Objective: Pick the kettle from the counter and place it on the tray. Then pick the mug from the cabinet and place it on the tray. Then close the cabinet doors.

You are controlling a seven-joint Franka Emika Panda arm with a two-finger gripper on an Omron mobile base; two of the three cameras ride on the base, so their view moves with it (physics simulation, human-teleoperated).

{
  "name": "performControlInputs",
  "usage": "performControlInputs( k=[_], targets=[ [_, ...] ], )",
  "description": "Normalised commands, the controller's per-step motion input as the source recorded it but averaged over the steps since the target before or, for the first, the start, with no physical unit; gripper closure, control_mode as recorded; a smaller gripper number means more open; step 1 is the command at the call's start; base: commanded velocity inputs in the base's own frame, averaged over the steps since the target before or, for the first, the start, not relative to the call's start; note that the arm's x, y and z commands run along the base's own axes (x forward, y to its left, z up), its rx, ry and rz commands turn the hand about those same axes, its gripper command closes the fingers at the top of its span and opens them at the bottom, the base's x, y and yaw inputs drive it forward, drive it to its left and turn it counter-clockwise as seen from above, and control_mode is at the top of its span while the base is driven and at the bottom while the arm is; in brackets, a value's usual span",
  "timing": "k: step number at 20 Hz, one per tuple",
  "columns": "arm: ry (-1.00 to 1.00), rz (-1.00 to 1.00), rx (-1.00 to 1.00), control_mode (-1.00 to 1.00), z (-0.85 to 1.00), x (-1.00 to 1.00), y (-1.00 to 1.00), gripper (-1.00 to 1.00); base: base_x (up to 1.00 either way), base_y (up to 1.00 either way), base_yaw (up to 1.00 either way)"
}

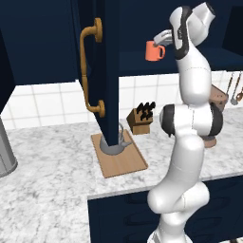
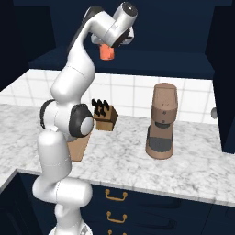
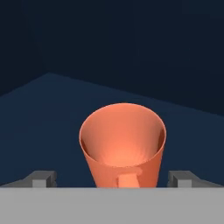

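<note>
- Left base view: the kettle is already sitting on the tray, partly hidden behind the open cabinet door, so the first step looks done. The mug is standing on the shelf of the cabinet, and the tool is reaching in at its handle side, so the second step is under way. The door is hanging wide open; closing is still to come.
- The desk is white-and-grey marbled stone over navy drawers, with white tiles behind. A knife block is standing near the tray's far corner, and a large grey cylinder is sitting at the left edge.
- Right base view: the mug is showing just under the arm's wrist, up in the cabinet. A brown coffee machine is standing on the desk to the right of the knife block, well apart from it.
- Hand view: the tool is spread wide, its fingers flanking the mug on either side without touching it. Nothing is being held yet; judging by this, squeezing and lifting come next.
</note>
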Motion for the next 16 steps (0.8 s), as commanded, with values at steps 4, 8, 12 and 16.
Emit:
performControlInputs(
  k=[4,8,12,16],
  targets=[
    [0.06,0.07,0.0,-1.0,-0.13,0.19,0.0,-1.0,0.0,0.0,0.0],
    [0.08,0.07,0.0,-1.0,-0.17,0.12,0.0,-1.0,0.0,0.0,0.0],
    [0.09,0.08,0.0,-1.0,-0.22,0.09,0.0,-1.0,0.0,0.0,0.0],
    [0.05,0.09,0.0,-1.0,-0.07,0.06,0.0,1.0,0.0,0.0,0.0]
  ],
)
